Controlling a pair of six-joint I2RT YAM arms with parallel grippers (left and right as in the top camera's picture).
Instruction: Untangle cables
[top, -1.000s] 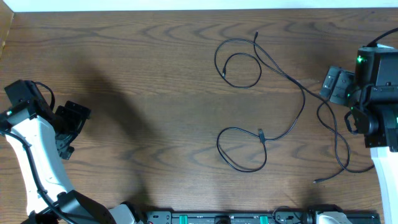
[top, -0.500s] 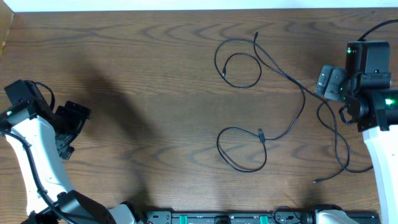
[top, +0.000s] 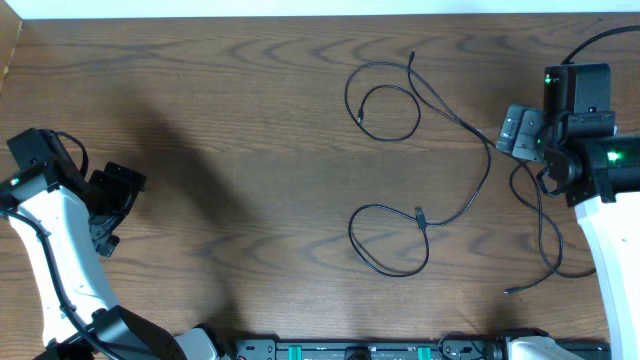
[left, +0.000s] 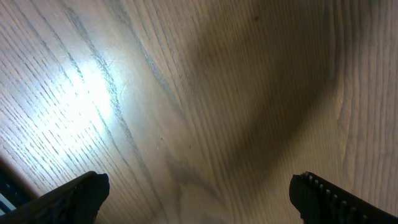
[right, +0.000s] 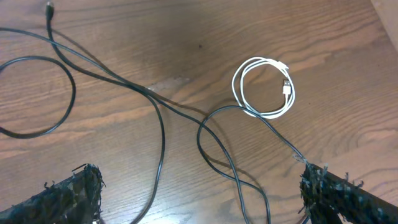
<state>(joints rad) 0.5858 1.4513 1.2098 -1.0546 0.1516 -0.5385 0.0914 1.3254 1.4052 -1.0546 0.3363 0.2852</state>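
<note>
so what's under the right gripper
A coiled white cable and looping black cables lie on the table beneath the right gripper. Overhead, the arm covers the white coil.

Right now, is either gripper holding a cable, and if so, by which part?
Nothing is held. The left gripper is open over bare table; the right gripper is open above the black cables and the coiled white cable, gripping neither.
</note>
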